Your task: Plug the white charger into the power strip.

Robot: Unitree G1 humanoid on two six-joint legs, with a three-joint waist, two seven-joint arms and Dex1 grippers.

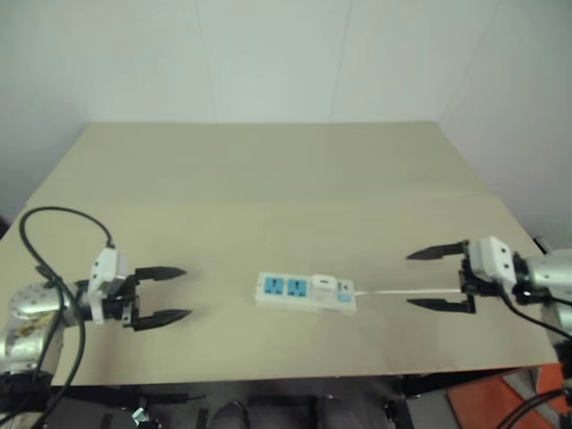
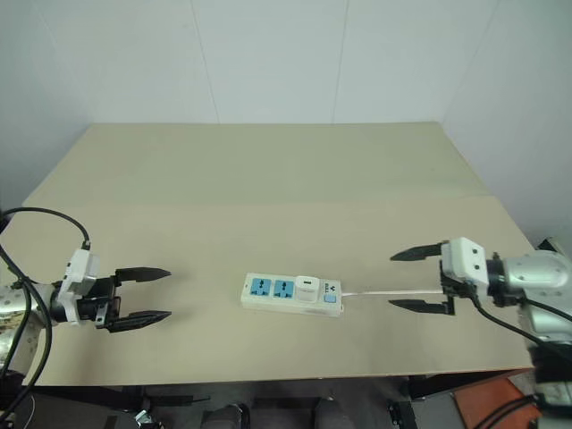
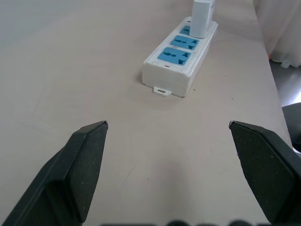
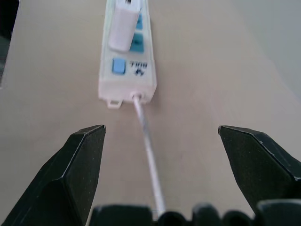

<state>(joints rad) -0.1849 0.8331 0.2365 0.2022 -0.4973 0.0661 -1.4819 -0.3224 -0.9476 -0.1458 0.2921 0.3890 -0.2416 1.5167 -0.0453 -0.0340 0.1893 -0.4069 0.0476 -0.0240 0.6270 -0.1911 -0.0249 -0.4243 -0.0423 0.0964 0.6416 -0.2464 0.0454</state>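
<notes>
1. Looking at the table (image 2: 268,170), the strip (image 2: 290,291) lies flat near the middle toward the near edge, long side running left-right, with its cord (image 2: 393,290) trailing off right.
2. The charger (image 2: 307,287) already stands upright in the rightmost socket, next to the switch end. Seems seated, so I'd call the job pretty much done.
3. Left gripper (image 2: 152,294) sits well left of the strip, fingers spread wide, holding nothing.
4. Right gripper (image 2: 420,281) is off to the right, also wide open and empty, the cord running between its fingers.
5. Handling guess: the charger is light, hard, smooth plastic, so probably slippery. Pinch its flat sides.
6. The strip is light too and would likely slide when pushed, so pin down its left end.
</notes>
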